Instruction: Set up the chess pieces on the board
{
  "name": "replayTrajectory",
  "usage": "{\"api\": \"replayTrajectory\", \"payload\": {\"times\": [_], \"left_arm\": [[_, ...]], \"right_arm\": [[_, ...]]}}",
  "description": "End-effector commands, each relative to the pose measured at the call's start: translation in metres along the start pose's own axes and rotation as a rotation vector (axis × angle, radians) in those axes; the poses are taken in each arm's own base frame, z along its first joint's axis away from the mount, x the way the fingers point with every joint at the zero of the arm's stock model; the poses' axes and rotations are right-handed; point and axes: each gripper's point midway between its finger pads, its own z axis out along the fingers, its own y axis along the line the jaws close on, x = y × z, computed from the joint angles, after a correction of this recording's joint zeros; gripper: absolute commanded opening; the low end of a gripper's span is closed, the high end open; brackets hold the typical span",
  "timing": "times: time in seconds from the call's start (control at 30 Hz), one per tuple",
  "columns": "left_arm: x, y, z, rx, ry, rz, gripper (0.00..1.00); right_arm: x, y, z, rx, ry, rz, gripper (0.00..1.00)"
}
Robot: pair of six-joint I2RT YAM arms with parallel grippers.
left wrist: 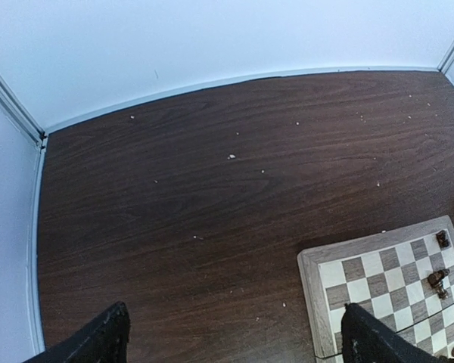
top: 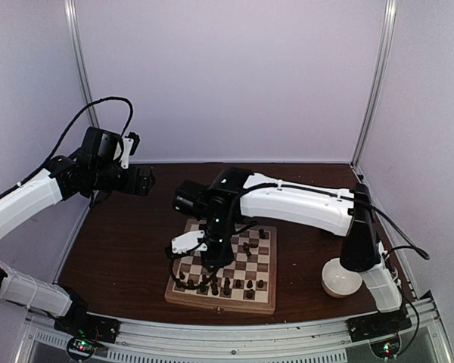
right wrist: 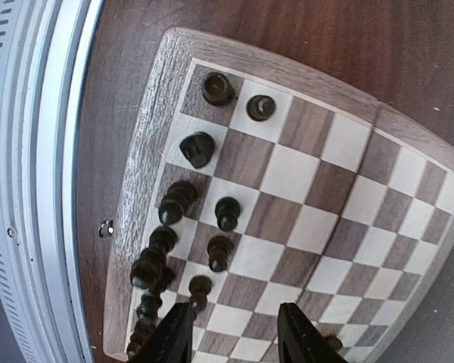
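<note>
Right gripper (right wrist: 234,327) hovers low over the board (right wrist: 147,136), fingers apart and empty, seemingly letting the piece (right wrist: 200,287) at its eleven o'clock stand; left gripper (left wrist: 234,336) hangs spread wide, aside.

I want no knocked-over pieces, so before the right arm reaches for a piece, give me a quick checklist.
1. Right gripper empty, jaws apart: ok.
2. Its fingers clear of the nearest chess piece: cannot tell, very close.
3. Left gripper open, away from the board: ok.
4. Everything lined up in the near rows: not ok, stray pieces stand mid-board.
</note>
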Motion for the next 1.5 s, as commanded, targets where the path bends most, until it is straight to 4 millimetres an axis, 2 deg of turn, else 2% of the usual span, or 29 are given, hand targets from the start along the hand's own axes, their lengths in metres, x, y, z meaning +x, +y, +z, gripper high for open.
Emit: {"api": "replayTrajectory", "payload": {"times": [0.0,0.13,0.2,0.3,0.4,0.47,0.63,0.83,1.03,1.27,1.47], "left_arm": [[0.002,-0.006,0.009,0.044,0.014,-0.01,0.98],[0.002,-0.021,0.011,0.131,0.005,0.009,0.96],[0.002,-0.033,0.01,0.202,-0.003,0.023,0.9],[0.005,-0.049,0.012,0.294,-0.002,0.031,0.85],[0.009,-0.063,0.015,0.369,0.022,0.038,0.84],[0.011,-0.072,0.017,0.419,0.041,0.044,0.83],[0.015,-0.082,0.02,0.477,0.073,0.045,0.82],[0.013,-0.085,0.017,0.496,0.055,0.048,0.81],[0.011,-0.085,0.015,0.496,0.052,0.045,0.81],[0.011,-0.085,0.014,0.501,0.051,0.044,0.81],[0.011,-0.087,0.013,0.513,0.051,0.043,0.81]], "right_arm": [[0.023,-0.029,-0.039,0.087,-0.038,0.064,0.43],[0.061,-0.06,-0.044,0.139,-0.048,0.168,0.41],[0.091,-0.084,-0.043,0.163,-0.048,0.268,0.36],[0.133,-0.109,-0.037,0.202,-0.072,0.419,0.35],[0.16,-0.128,-0.037,0.252,-0.115,0.513,0.34],[0.172,-0.13,-0.034,0.246,-0.116,0.53,0.33],[0.172,-0.111,-0.015,0.131,-0.119,0.449,0.3],[0.158,-0.094,0.003,0.025,-0.15,0.373,0.28],[0.149,-0.087,0.019,-0.012,-0.11,0.324,0.3],[0.147,-0.082,0.037,-0.036,-0.067,0.303,0.3],[0.145,-0.079,0.04,-0.047,-0.059,0.296,0.23]]}}
